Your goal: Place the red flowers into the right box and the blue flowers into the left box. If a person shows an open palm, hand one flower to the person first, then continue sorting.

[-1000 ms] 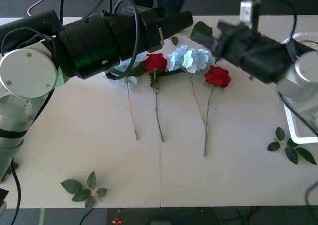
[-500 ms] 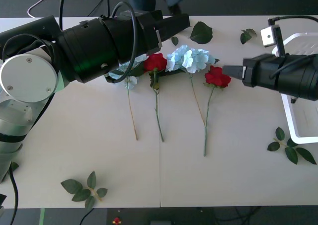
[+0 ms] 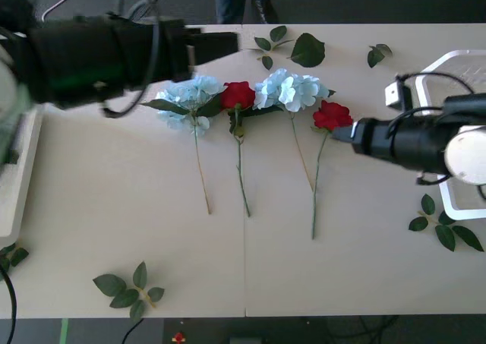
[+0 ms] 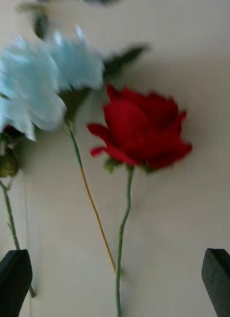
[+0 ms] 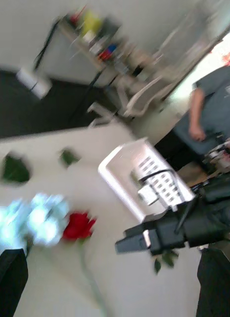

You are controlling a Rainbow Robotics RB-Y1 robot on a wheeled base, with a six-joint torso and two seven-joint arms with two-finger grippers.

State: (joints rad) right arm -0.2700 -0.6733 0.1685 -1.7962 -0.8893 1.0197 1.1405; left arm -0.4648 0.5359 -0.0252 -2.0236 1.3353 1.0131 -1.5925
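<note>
**Four flowers on the surface, leaves in the right box**

The right box (image 3: 456, 59) at the right edge shows green leaves inside. Right gripper (image 4: 115, 282), fingers spread, holds nothing, its tip just beside the right rose (image 3: 332, 117) at centre. Left gripper (image 5: 112, 282) is spread, upper left.

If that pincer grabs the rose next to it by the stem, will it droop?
Probably a little: the rose has a heavy bloom on a long thin stem. It looks light, so the open right pincer should lift it easily, though it may swing.
</note>
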